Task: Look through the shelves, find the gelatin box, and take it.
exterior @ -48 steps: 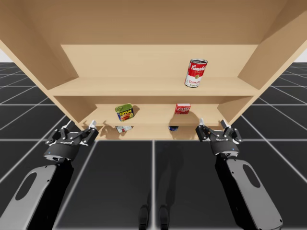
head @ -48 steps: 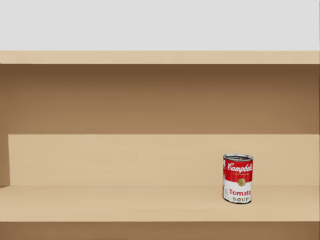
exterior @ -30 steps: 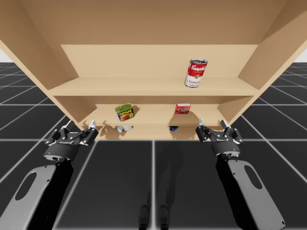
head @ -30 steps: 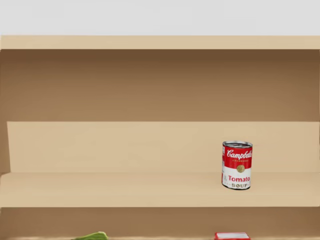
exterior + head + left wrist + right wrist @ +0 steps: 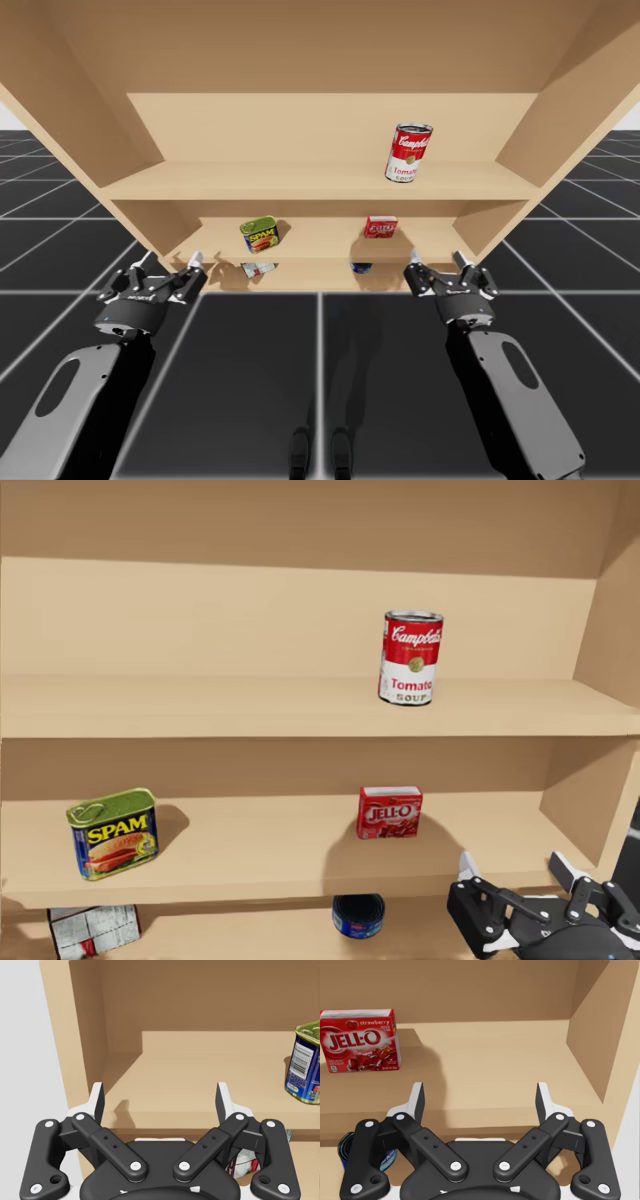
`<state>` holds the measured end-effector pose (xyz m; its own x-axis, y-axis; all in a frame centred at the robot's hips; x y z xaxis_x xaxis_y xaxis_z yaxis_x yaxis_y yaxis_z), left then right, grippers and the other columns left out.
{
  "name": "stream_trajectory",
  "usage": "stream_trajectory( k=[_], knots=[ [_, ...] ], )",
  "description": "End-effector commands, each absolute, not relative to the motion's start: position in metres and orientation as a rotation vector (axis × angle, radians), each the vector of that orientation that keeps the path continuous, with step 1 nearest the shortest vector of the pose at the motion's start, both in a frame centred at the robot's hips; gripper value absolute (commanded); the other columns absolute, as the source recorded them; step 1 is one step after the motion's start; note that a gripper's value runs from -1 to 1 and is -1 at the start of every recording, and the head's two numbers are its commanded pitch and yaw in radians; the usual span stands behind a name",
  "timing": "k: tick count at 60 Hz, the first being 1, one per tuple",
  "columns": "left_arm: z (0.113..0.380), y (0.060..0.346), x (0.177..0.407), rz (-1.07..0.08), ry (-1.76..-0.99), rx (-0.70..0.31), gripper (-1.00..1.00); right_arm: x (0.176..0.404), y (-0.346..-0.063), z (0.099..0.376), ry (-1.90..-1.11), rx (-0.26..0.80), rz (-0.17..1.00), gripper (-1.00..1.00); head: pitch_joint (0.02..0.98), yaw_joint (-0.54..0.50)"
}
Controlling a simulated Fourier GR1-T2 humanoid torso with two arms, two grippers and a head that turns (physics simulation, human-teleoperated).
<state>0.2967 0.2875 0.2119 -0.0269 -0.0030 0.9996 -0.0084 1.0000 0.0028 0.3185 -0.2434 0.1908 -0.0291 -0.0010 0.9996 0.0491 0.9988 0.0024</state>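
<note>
My right gripper (image 5: 480, 1095) hangs just in front of the middle shelf (image 5: 250, 850) with its two fingers spread wide and nothing between them. My left gripper (image 5: 160, 1095) is spread and empty too, at the left end of the same shelf.

The small red cardboard gelatin box (image 5: 360, 1040) stands upright on the middle shelf, right of centre. It is farther in than my right gripper and to its left, apart from it, with its broad face to the front.

I judge it light and stiff, but thin-walled, so a hard squeeze would dent it. The glossy card may slip, and on its narrow base it could tip if nudged. The two narrow side walls, at mid-height, look like the best hold.

Its face carries large white lettering, small print and a picture of red dessert. Left on that shelf sits a blue-and-yellow rectangular tin with a green top (image 5: 112, 833) and bold yellow lettering. On the top shelf stands a red-and-white cylindrical can (image 5: 411, 658) with script lettering. Below lie a dark blue round can (image 5: 358, 916) and a white printed packet (image 5: 92, 928).
</note>
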Motion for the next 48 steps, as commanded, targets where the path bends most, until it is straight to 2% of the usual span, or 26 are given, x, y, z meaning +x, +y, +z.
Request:
stream_trajectory(
  k=[1,9,20,26,30,37,48],
  knots=[
    [0.211,0.285,0.297,-0.008,-1.593,0.006,-1.0,0.321,-0.243,0.188,-1.592,-0.041,-0.036,-1.0,0.458,-0.18],
    [0.21,0.283,0.298,-0.018,-1.597,0.024,-1.0,0.321,-0.243,0.187,-1.592,-0.041,-0.034,-1.0,0.525,-0.24],
    [0.21,0.282,0.298,-0.012,-1.597,0.028,-1.0,0.32,-0.242,0.189,-1.595,-0.039,-0.029,-1.0,0.529,-0.25],
    [0.209,0.282,0.298,-0.007,-1.594,0.03,-1.0,0.314,-0.237,0.199,-1.599,0.006,-0.044,-1.0,0.517,-0.24],
    [0.209,0.282,0.298,-0.002,-1.592,0.028,-1.0,0.31,-0.227,0.209,-1.606,0.025,-0.052,-1.0,0.512,-0.24],
    [0.209,0.283,0.297,0.0,-1.591,0.024,-1.0,0.306,-0.202,0.221,-1.599,0.03,0.004,-1.0,0.502,-0.24],
    [0.209,0.284,0.297,0.002,-1.587,0.017,-1.0,0.314,-0.165,0.22,-1.57,0.011,0.053,-1.0,0.492,-0.25]
  ],
)
